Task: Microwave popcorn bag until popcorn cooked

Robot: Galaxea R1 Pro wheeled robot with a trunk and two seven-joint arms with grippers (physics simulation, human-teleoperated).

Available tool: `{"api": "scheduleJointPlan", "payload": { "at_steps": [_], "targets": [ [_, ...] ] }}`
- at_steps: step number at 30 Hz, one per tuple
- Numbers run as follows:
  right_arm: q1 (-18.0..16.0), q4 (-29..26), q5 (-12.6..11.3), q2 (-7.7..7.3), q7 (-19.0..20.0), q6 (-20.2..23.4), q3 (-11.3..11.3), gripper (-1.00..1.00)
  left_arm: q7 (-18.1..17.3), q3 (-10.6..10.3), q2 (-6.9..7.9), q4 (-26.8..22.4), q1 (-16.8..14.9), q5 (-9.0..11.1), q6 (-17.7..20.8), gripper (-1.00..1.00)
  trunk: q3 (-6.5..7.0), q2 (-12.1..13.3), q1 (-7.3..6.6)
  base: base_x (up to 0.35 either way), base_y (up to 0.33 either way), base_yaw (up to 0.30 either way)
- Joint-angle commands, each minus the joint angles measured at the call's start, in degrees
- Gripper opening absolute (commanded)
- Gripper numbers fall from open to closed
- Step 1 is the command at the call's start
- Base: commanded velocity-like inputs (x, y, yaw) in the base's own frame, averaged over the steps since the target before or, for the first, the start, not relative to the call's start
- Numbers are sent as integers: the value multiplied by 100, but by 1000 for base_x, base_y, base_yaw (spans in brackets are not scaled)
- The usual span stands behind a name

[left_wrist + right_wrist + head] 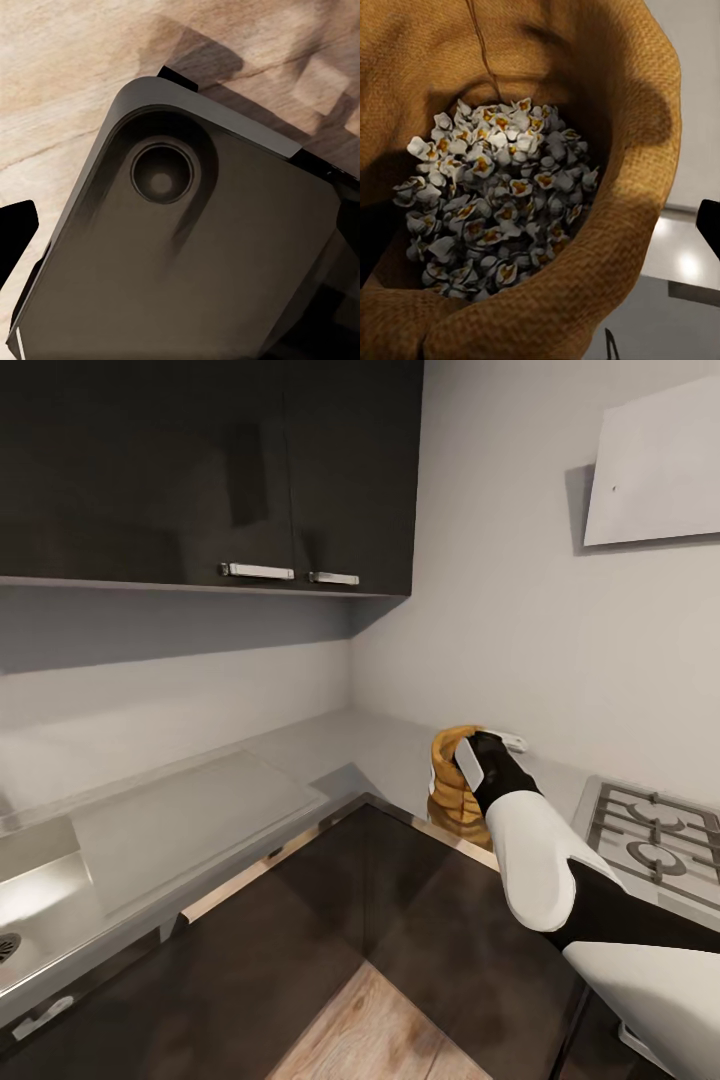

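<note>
Popcorn bag point(455, 780), head view: a tan-orange sack standing upright on the grey countertop point(330, 745), in the corner stretch just left of the steel gas hob point(655, 840). The right arm reaches in from the lower right, and the right gripper point(470, 760) sits against the bag's upper right side; whether its fingers clamp the fabric cannot be told from this angle. Dark wall cabinets point(200, 470) hang above; a sink point(30, 890) and drainer occupy the left run of worktop, with a white extractor hood point(655, 465) on the right wall.

Left wrist view: a dark grey moulded body of the robot point(195, 255), bearing a round recess, lies over a wooden floor point(67, 75). A black fingertip point(15, 232) shows at the frame's edge; the left gripper's opening cannot be judged.

Right wrist view: the camera looks straight into the open mouth of the bag point(607, 105), whose coarse woven walls surround a heap of popped white-and-yellow kernels point(491, 202). A black finger edge point(711, 225) shows beside the bag, outside its wall.
</note>
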Motion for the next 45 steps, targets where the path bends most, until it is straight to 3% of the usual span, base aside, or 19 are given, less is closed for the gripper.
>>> {"api": "scheduleJointPlan", "payload": {
  "at_steps": [1, 6, 7, 22, 28, 34, 36, 40, 43, 45],
  "targets": [
    [-5, -4, 57, 7, 13, 43, -47, 100, -1, 42, -2, -7, 1, -21, -5, 100, -6, -3, 0, 0, 0, 0],
    [-5, 9, 61, 2, 21, 34, -389, 100, -1, 40, -2, -7, 1, -21, -5, 100, -6, -3, 0, 0, 0, 0],
    [-5, 9, 62, 2, 23, 34, -408, -100, -1, 41, -2, -7, 1, -21, -5, 100, -6, -3, 0, 0, 0, 0],
    [-5, -59, 62, -2, 21, 30, -475, -100, -1, 35, -2, -7, 1, -21, -5, 100, -6, -3, 0, 0, 0, 0],
    [-5, -87, 62, -111, 28, 33, -494, -100, -1, 34, -2, -7, 1, -21, -5, 100, -6, -3, 0, 0, 0, 0],
    [-5, -129, 69, -98, 49, 119, -437, -100, -1, 34, -2, -7, 1, -21, -5, 100, -6, -3, 0, 0, 0, 0],
    [-5, -389, 78, -44, 59, 176, -424, -100, -1, 34, -2, -7, 1, -21, -5, 100, -6, -3, 0, 0, 0, 0],
    [-5, -1547, 88, 7, 117, 1059, -370, -100, -1, 34, -2, -7, 1, -21, -5, 100, -6, -3, 0, 0, 0, 0],
    [-3, -2303, 70, 7, 133, 1635, 131, -100, -1, 34, -2, -7, 1, -21, -5, 100, -6, -3, 0, 0, 0, 0],
    [-2, -2586, 64, 7, 135, 2020, 319, -100, -1, 34, -2, -7, 1, -21, -5, 100, -6, -3, 0, 0, 0, 0]
  ]
}}
